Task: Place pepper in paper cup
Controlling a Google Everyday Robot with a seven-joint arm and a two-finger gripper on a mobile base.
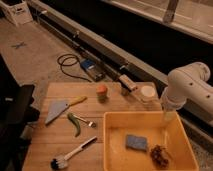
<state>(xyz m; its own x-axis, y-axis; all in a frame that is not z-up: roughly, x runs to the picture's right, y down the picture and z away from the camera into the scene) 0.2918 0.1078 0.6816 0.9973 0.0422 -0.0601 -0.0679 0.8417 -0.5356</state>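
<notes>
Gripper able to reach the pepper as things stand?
Probably yes. The gripper hangs over the right end of the yellow bin; the pepper lies uncovered on the wooden table left of the bin. Only the fork lies close beside it, so a top-down approach looks free.

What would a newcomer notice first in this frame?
A big yellow tub fills the wooden table's front right, holding a blue sponge and a brown clump. The white robot arm hangs at the right, its gripper over the tub's far right edge, near the paper cup. The green pepper lies left of the tub, beside a small fork.
</notes>
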